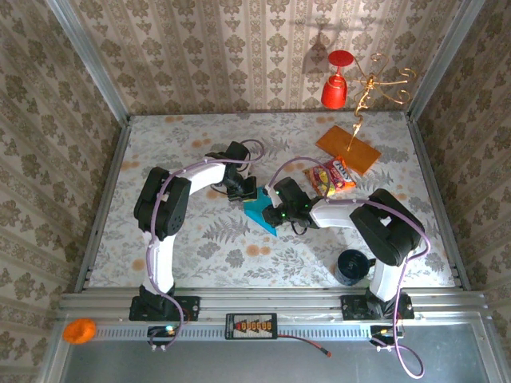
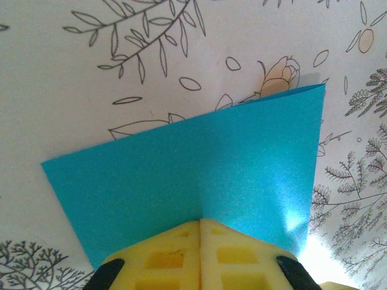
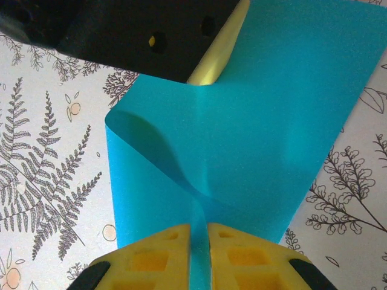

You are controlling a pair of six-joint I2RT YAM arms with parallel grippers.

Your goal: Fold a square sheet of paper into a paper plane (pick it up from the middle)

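Pads of the left gripper are pressed flat together, over the inner part of the teal sheet. From there the sheet fans out ahead of the pads, creased down the middle, and a second layer peeks out at its far right corner. The right gripper is nearly closed on the same teal sheet: a thin strip of paper is clamped in the slit between its pads, and a curled flap is drawn in from the left. At the upper left, the left gripper is seen with its tips on the sheet, inside the edge. From overhead, the left gripper and the right gripper are set facing each other, with the teal sheet held between them above the patterned table. Just behind the right gripper a red-and-yellow snack packet is laid flat, and an orange card lies beyond it. A black cup is placed by the right arm's base.
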